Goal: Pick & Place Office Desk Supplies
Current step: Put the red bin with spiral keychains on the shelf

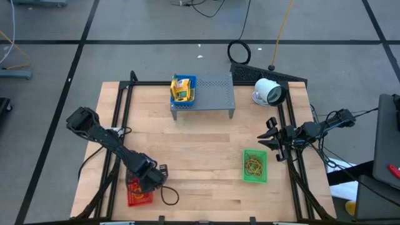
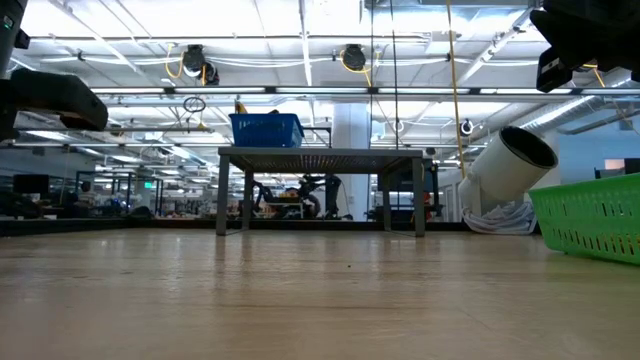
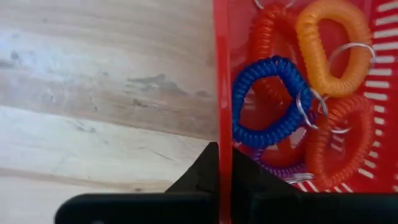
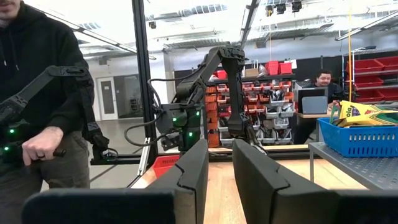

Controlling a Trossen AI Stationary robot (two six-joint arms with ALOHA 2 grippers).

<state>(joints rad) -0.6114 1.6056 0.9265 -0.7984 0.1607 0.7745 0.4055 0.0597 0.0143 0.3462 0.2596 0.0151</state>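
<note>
A red basket sits at the table's near left and holds blue, orange and red coiled bands. My left gripper stands over it, pointing down, shut on its wall. A blue basket with yellow crayon packs rests on the grey stand at the far middle. A green basket with thin bands lies at the right. My right gripper waits at the table's right edge, nearly shut and holding nothing. My left gripper pinches one upright wall of the red basket at its rim, with one finger inside the basket and one outside. The fingers come from above, pointing down. The basket's bottom rests flat on the table.
A white round device lies at the far right, beside the stand. A black frame runs along the table's left, right and far edges. Bare wood lies between the red and green baskets. A person stands beyond the table's left side.
</note>
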